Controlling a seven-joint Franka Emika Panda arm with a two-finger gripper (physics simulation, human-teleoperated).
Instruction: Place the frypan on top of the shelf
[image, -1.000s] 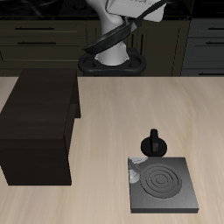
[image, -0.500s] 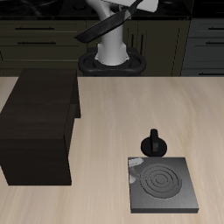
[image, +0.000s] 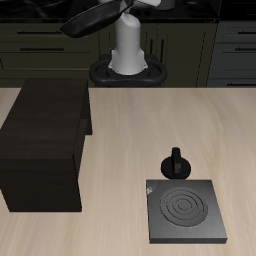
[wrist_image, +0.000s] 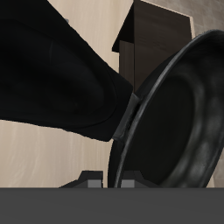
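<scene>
The black frypan (image: 86, 22) hangs high in the air, well above the table's back edge, tilted with its long handle running up to my gripper (image: 142, 4) at the frame's upper edge. The gripper is shut on that handle. In the wrist view the frypan (wrist_image: 175, 122) fills much of the picture, its handle a broad dark bar, and the gripper (wrist_image: 109, 180) shows only as two finger stubs. The shelf (image: 45, 135), a big dark wooden box with a flat top, stands on the table below and forward of the pan; the shelf (wrist_image: 159, 39) also shows past the pan's rim.
A flat dark square burner plate (image: 186, 211) with rings lies near the front edge, with a small black knobbed object (image: 176, 164) just behind it. The robot's base (image: 128, 68) stands at the table's back. Dark cabinets line the wall behind.
The arm has swung the frypan higher and sideways toward the shelf's side; the pan went from over the robot's base to a spot behind the shelf's back corner.
</scene>
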